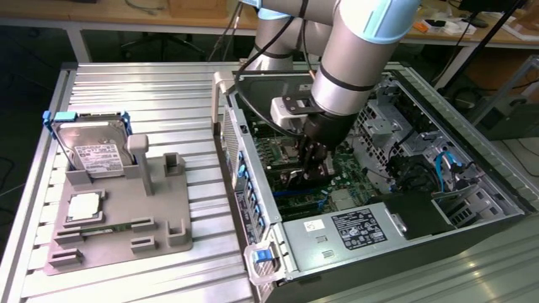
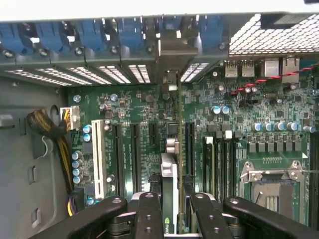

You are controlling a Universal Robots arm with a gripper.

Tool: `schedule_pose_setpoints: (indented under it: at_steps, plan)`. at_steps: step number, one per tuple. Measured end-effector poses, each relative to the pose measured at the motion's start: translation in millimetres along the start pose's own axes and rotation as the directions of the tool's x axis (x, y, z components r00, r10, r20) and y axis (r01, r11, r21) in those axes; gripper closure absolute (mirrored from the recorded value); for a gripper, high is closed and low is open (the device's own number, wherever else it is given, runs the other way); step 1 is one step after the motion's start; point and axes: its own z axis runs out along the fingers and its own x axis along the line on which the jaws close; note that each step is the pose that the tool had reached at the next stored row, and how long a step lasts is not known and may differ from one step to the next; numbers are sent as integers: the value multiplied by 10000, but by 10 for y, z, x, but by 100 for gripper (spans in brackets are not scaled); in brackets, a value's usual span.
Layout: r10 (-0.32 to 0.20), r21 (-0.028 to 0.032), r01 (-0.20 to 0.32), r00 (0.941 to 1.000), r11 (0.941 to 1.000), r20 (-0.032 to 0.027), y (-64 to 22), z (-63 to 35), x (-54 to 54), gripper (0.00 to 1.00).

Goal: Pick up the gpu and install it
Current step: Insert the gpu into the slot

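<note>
Gripper (image 2: 169, 211) clamps the gpu (image 2: 170, 164) edge-on, low inside the computer case (image 1: 471, 237) over the motherboard (image 2: 259, 114) slots. Seating apparently incomplete; slight misalignment risks jamming the connector.

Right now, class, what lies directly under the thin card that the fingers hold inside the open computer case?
Under the thin edge-on gpu card lies the green motherboard with its long black expansion slots. The fingers and the card itself hide the part directly beneath it.

Lab: workbenches (image 1: 168, 16), open computer case (image 1: 396, 208)
</note>
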Motion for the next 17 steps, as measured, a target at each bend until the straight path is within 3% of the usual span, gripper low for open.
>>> schedule_pose_setpoints:
  at_steps: [17]
  plan:
    - [0, -3, 0, 10000, 10000, -6, 24, 41, 1, 73]
